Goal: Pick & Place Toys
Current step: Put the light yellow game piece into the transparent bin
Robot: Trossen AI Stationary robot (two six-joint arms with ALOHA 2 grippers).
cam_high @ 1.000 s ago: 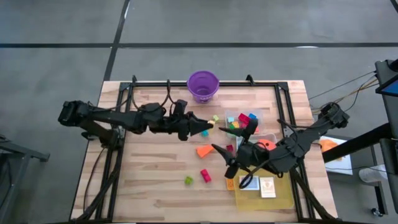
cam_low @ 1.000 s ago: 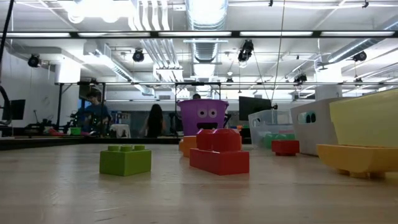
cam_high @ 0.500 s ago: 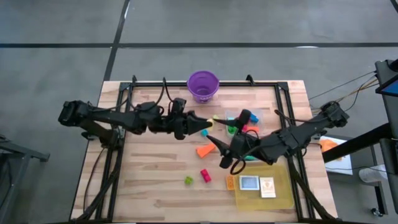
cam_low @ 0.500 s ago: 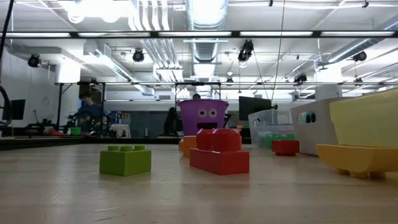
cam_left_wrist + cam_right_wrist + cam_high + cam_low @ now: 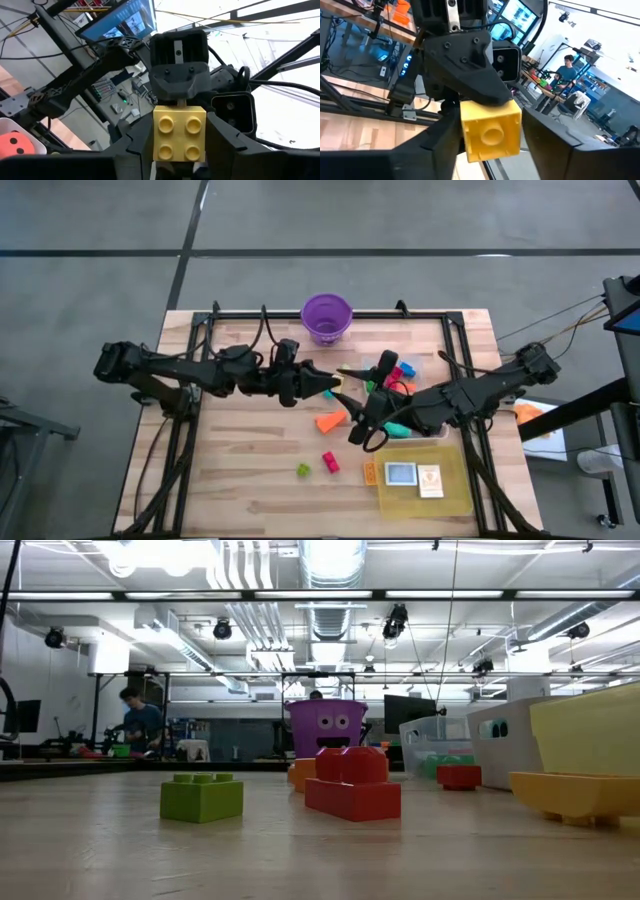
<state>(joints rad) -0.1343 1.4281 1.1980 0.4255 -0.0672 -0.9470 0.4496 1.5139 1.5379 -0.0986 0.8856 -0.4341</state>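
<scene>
My left gripper [image 5: 332, 385] is over the table's middle, shut on a yellow block with four studs [image 5: 179, 132]. My right gripper [image 5: 352, 408] is open and faces it; in the right wrist view its two fingers stand on either side of that block [image 5: 490, 131], and I cannot tell whether they touch it. An orange wedge [image 5: 328, 421], a red block [image 5: 329, 462] and a green block [image 5: 303, 470] lie flat on the table nearer the front. The low view shows the green block [image 5: 202, 796] and the red block [image 5: 352, 785]. My left gripper pinches the yellow block between its two fingers, on two opposite side faces [image 5: 156, 137], with the studded face turned back toward the wrist. The fingers lie about level and point toward the table's right. The block is lifted clear of the table.
A purple bucket [image 5: 327, 316] stands at the far edge. A clear tub [image 5: 405, 370] with several toys is right of centre. A yellow tray [image 5: 440, 490] with small cards is at the front right. People are in the room behind the table [image 5: 135, 720].
My right gripper has gone from beside the yellow tray toward the table's left and far side, up to my left gripper, and now stands open around the yellow block. My left gripper has kept the block about where it was.
</scene>
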